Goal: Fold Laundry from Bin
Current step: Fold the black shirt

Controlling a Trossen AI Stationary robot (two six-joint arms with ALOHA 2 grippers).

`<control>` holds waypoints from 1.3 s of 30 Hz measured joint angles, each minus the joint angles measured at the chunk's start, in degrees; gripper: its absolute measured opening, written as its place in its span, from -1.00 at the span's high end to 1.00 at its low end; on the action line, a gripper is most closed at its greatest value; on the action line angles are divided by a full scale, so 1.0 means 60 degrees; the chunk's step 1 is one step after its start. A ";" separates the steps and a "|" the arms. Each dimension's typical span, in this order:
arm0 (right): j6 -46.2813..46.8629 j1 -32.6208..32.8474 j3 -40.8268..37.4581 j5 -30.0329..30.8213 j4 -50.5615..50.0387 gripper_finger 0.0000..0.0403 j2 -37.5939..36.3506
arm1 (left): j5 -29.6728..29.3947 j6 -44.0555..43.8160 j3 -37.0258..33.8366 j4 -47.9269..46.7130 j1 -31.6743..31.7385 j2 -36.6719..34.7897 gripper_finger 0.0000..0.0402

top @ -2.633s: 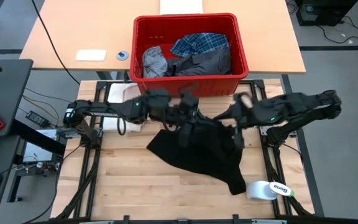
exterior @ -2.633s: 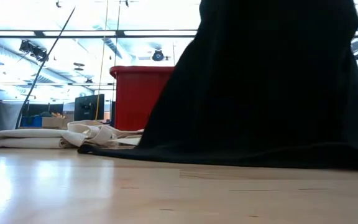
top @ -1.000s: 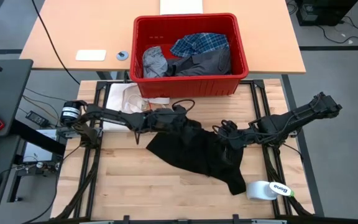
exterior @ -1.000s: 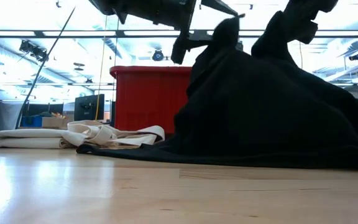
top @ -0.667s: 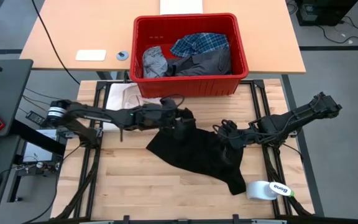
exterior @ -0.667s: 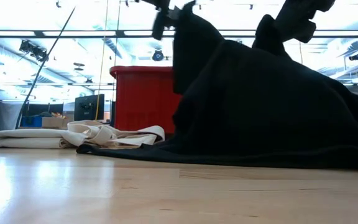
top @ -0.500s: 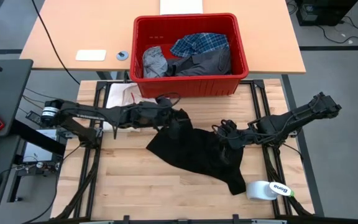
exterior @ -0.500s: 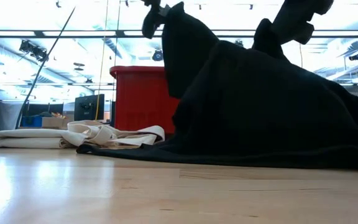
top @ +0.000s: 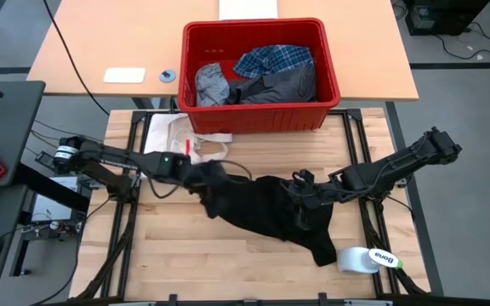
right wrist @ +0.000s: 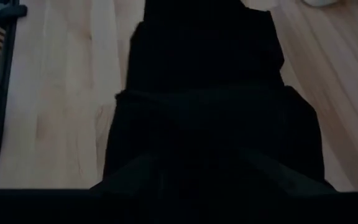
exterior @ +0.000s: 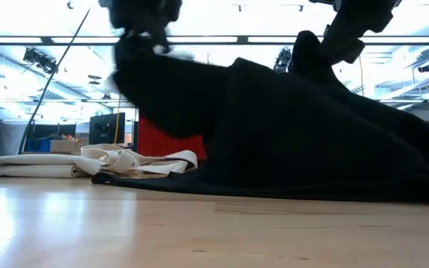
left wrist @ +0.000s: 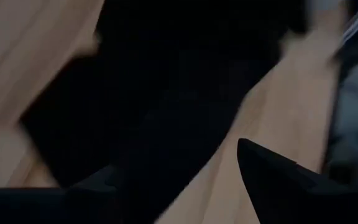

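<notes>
Since the preceding frames the left gripper [top: 204,177] has drawn away from the bin [top: 258,75] toward the left side of the table [top: 228,255], carrying its edge of the large black garment [top: 270,212] with it; the cloth now lies stretched in a long band between the two grippers; the right gripper [top: 300,194] has lowered but barely shifted sideways.

Left arm: extended low and nearly level across the table from its base at the left edge; wrist turned toward the centre; its jaws are part open at the garment's left edge, lifted clear of the table in the low view [exterior: 144,30]; its own wrist view shows black cloth [left wrist: 166,112] gathered between the dark fingers [left wrist: 278,174], though that view is blurred and the exact bite is uncertain.

Right arm: reaching in from the right edge, elbow raised, forearm sloping down toward the centre; its jaws pinch a raised fold of the same garment [right wrist: 210,106], seen lifted in the low view [exterior: 311,45].

Black garment: below and between both grippers, its lower corner trailing toward a white tape roll [top: 360,259] on the near right of the right gripper.

Bin: beyond both grippers, holding a plaid shirt [top: 272,59], a light grey garment [top: 211,83] and a dark grey garment [top: 283,85]; a cream-white cloth [top: 177,134] lies just beyond the left gripper.
</notes>
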 joint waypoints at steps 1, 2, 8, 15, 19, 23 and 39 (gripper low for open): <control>-0.0020 0.0000 0.0000 -0.0051 -0.0004 0.12 0.0000 | 0.0002 -0.0094 -0.0002 -0.0411 -0.0055 0.0000 -0.15; -0.0023 0.0000 0.0000 -0.0079 -0.0009 0.12 0.0000 | 0.0005 -0.0184 0.0001 -0.0729 -0.0116 0.0000 -0.15; -0.0046 -0.0046 0.0000 -0.0084 -0.0039 0.12 0.0000 | 0.0143 -0.0507 -0.0003 -0.1933 -0.0504 0.0004 -0.15; -0.0034 -0.0178 0.0000 -0.0320 -0.0384 0.12 -0.0004 | 0.0640 -0.1451 -0.0003 -0.1979 -0.1235 0.0058 -0.15; -0.0027 -0.0186 0.0000 -0.0400 -0.0354 0.12 -0.0004 | 0.0241 -0.0991 -0.0003 -0.2033 -0.1774 0.0454 -0.15; -0.0027 -0.0186 0.0000 -0.0401 -0.0023 0.12 -0.0004 | -0.0324 -0.0263 -0.0003 -0.2040 -0.1979 0.1234 -0.15; 0.0116 -0.0189 0.0000 -0.0388 0.0343 0.12 -0.0007 | 0.0698 0.1847 -0.0010 0.0364 0.0974 0.2609 0.10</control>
